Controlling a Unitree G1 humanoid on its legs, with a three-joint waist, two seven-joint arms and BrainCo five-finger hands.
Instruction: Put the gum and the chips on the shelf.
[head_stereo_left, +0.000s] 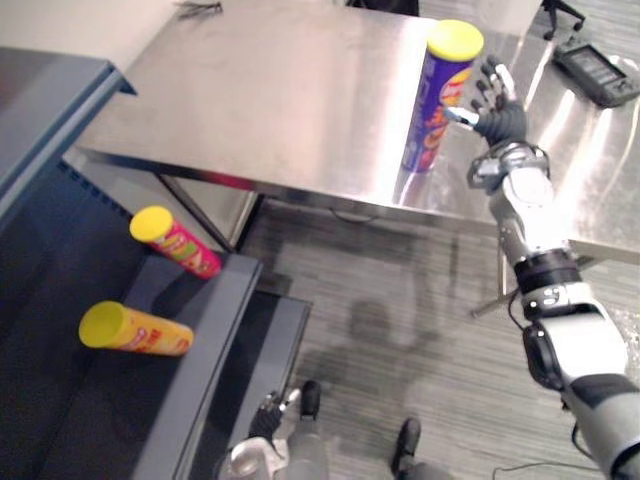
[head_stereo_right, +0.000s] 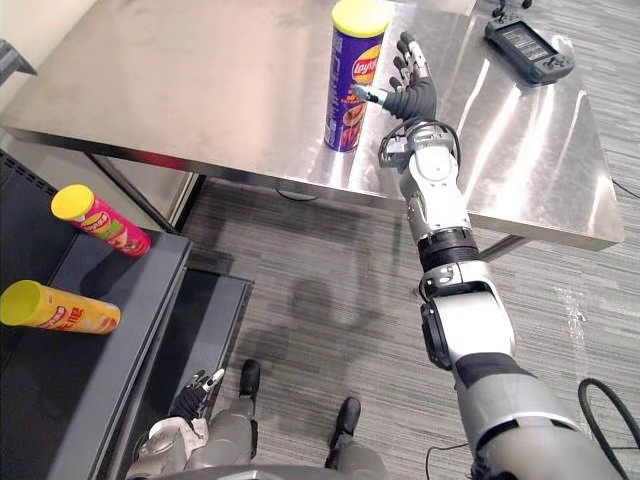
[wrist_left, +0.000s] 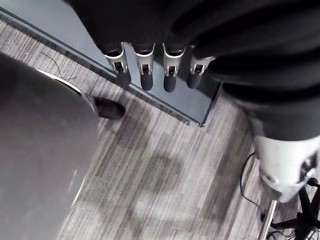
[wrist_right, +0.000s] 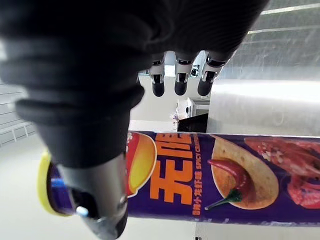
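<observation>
A tall purple chips can with a yellow lid stands upright near the front edge of the steel table. My right hand is open just to the right of the can. Its fingers are straight and spread, and its thumb reaches the can's side. The straight fingers stand past the can and are not wrapped round it. My left hand hangs low beside the shelf, open, with relaxed fingers and nothing in it.
On the dark blue shelf at the left stand a pink can and a yellow can, both with yellow lids. A black handheld device rests on the table's far right. Grey carpet lies between table and shelf.
</observation>
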